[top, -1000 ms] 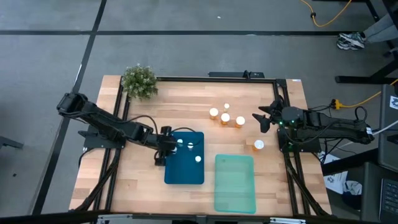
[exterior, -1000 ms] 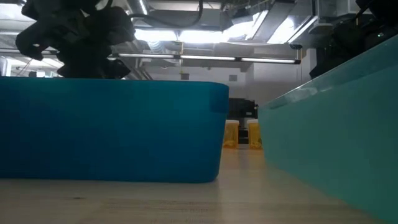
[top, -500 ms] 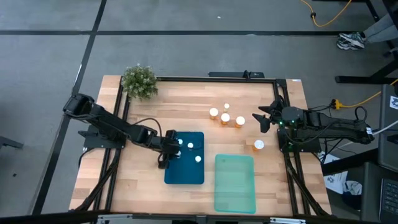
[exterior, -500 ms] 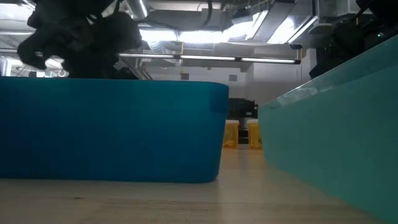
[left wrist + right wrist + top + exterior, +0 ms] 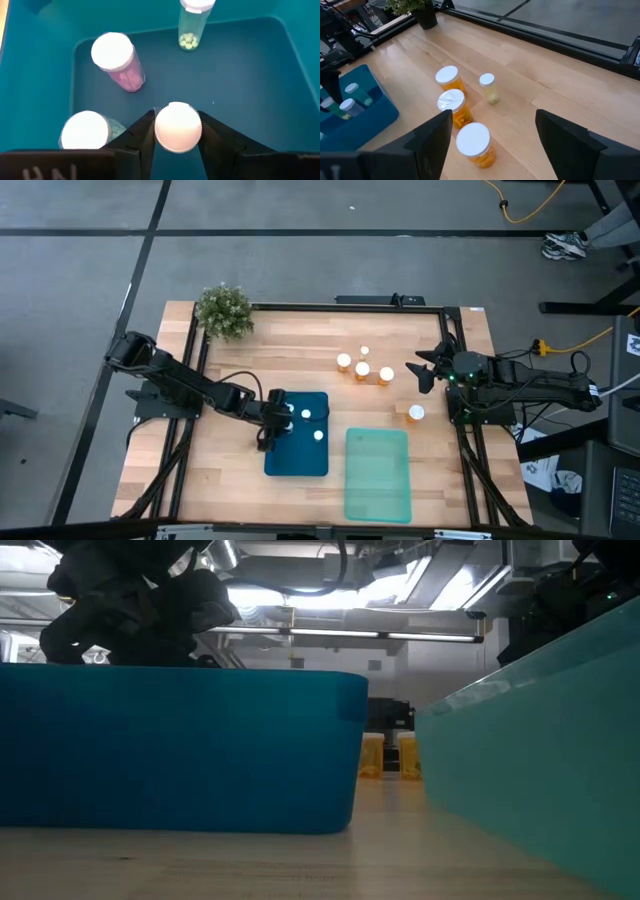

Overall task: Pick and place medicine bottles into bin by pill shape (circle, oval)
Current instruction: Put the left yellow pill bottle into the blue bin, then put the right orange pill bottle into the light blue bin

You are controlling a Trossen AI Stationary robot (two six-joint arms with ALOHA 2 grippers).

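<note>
The left gripper [image 5: 176,150] is hanging in the blue bin [image 5: 240,70], fingers flanking a white-capped bottle [image 5: 178,127], grip uncertain; dropping it could topple the neighbouring bottles [image 5: 117,60]. The right gripper [image 5: 492,150] is gaping, empty.

Robotics lab: framed wooden table [image 5: 300,340], concrete floor [image 5: 300,250], loose cables [image 5: 530,205], ceiling strip lights [image 5: 340,600].

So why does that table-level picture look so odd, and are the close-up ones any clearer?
Low view: the blue bin and teal bin fill the frame; bright ceiling lights glare behind, leaving the arms dark silhouettes. Left wrist view: sharp on the white-capped bottle between the left pincer fingers. Right wrist view: the orange bottles are clear, the near fingers soft.
</note>
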